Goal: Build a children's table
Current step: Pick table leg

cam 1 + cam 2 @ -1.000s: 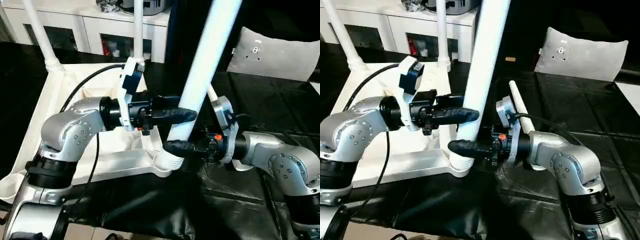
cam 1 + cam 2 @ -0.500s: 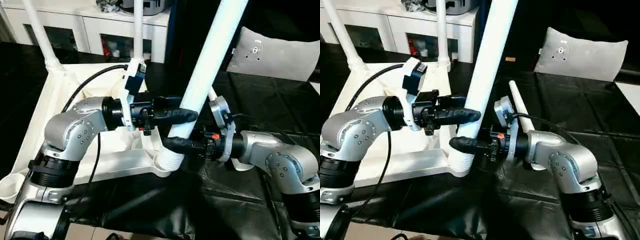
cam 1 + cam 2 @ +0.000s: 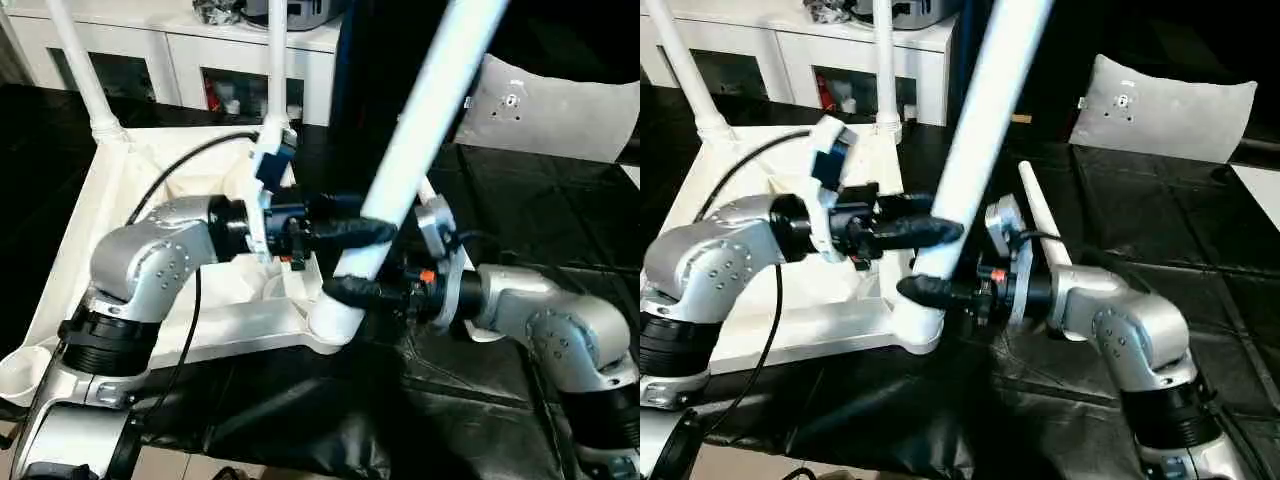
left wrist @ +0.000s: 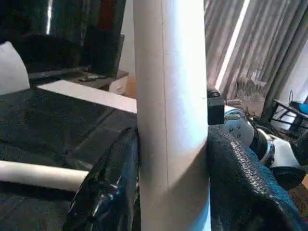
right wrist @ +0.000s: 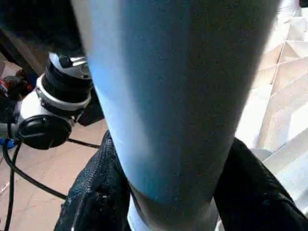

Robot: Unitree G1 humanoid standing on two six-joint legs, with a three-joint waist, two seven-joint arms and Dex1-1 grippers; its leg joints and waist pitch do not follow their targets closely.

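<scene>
**White leg goes into third corner socket**

White plastic leg (image 3: 410, 170), clamped between both the left gripper (image 3: 350, 232) and the right gripper (image 3: 350, 291), stands at frame centre, its foot in the near corner socket (image 3: 330, 328) of the upturned table top (image 3: 110, 200). Its long axis leans toward upper right. Two legs (image 3: 82, 65) already stand; the next move likely calls for straightening and pressing down.

Silver jointed forearms (image 3: 150, 265), black cable (image 3: 180, 160), black-fingered tool (image 3: 350, 232)

no readable text, labels or numbers
</scene>
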